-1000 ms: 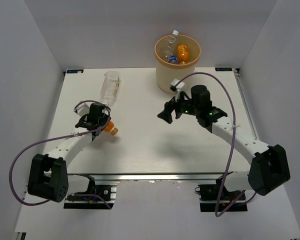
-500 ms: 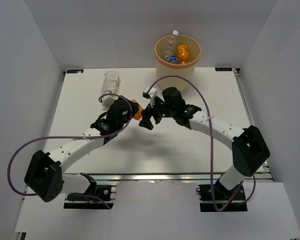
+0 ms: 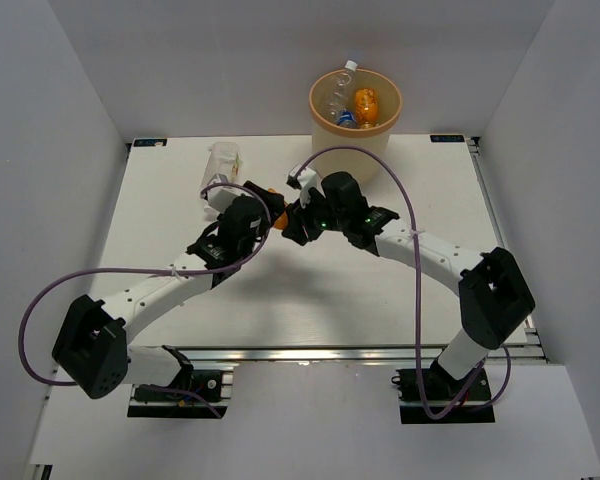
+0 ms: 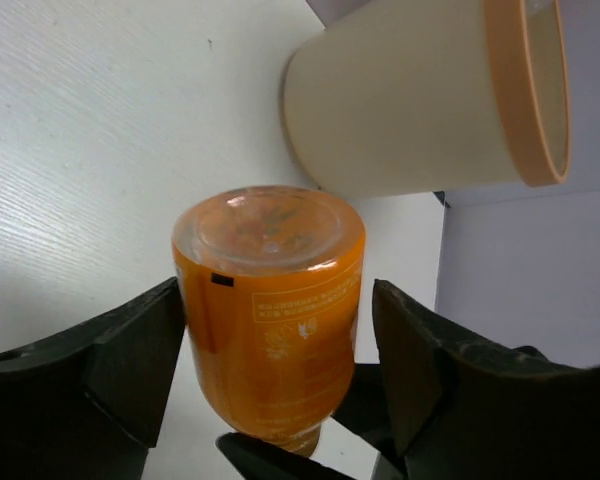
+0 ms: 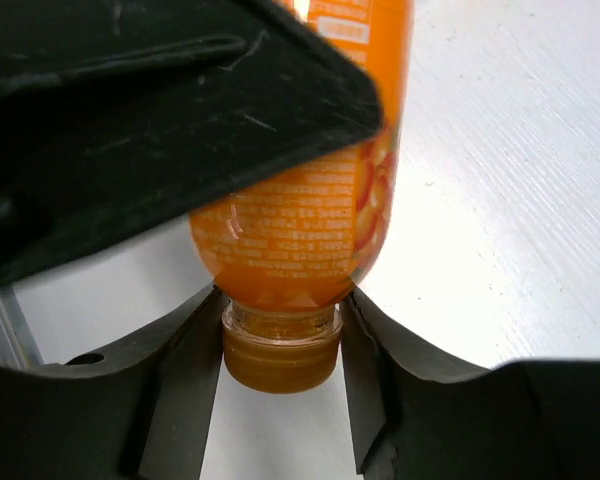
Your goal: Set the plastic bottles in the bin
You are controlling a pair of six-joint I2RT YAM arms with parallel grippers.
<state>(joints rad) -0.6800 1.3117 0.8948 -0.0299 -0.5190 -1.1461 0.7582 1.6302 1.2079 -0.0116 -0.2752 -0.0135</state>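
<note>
An orange plastic bottle (image 3: 278,214) hangs above the table's middle, between the two grippers. My right gripper (image 3: 292,222) is shut on its neck, just above the orange cap (image 5: 280,362). My left gripper (image 3: 268,206) is open around the bottle's body (image 4: 270,300), with a gap showing at the right finger (image 4: 420,360). The beige bin (image 3: 330,155) stands at the back, right of centre, and holds an orange bottle (image 3: 366,102) and some clear ones (image 3: 337,98). One clear bottle (image 3: 221,166) lies on the table at the back left.
The left gripper's black finger (image 5: 160,130) fills the upper left of the right wrist view. Purple cables loop over both arms (image 3: 380,160). The bin's wall (image 4: 400,110) rises just beyond the held bottle. White walls enclose the table (image 3: 320,300).
Both arms came together at the table's middle, the left bringing the orange bottle. The right jaws have shut on its neck and the left jaws have opened.
</note>
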